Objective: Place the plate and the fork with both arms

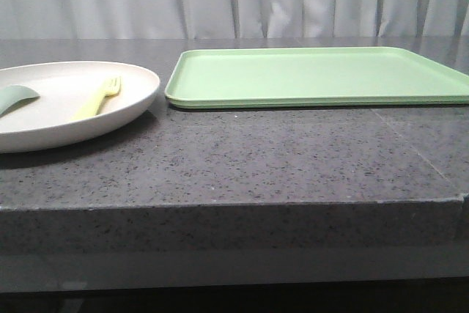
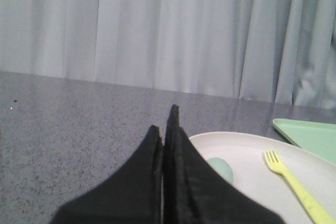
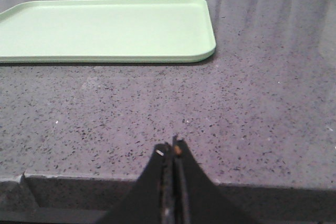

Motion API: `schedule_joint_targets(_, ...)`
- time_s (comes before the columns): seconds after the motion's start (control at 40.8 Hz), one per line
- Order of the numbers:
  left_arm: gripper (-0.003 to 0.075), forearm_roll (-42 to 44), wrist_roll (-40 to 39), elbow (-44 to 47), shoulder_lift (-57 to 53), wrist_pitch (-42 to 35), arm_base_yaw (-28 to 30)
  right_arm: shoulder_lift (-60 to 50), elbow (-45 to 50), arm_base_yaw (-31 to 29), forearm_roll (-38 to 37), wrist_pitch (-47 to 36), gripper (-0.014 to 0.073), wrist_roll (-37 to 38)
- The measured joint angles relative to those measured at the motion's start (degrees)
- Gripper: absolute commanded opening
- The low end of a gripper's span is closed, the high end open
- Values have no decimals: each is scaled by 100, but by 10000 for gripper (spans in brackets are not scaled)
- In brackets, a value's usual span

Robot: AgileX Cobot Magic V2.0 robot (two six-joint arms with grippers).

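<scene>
The cream plate (image 1: 44, 133) rests at the left of the dark stone table, and the left wrist view shows it too (image 2: 252, 182). On it lies the pale-yellow fork (image 1: 97, 98), tines pointing away from me (image 2: 294, 182). My left gripper (image 2: 164, 124) is shut with nothing in it, just beside the plate's near rim. My right gripper (image 3: 171, 148) is shut and empty, hovering at the table's front edge, well short of the tray. Neither gripper shows in the front view.
A grey-green spoon-like utensil (image 1: 15, 97) also lies on the plate (image 2: 221, 169). A flat light-green tray (image 1: 315, 75) sits at the middle and right of the table (image 3: 105, 30). Grey curtains hang behind. The table's front edge (image 1: 234, 207) runs across the near side.
</scene>
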Motion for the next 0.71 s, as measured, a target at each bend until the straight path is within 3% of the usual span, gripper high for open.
schedule_joint_targets(0.711, -18, -91, -181, -25, 0, -1070, 0, 0, -51, 0, 0, -225, -121, 0)
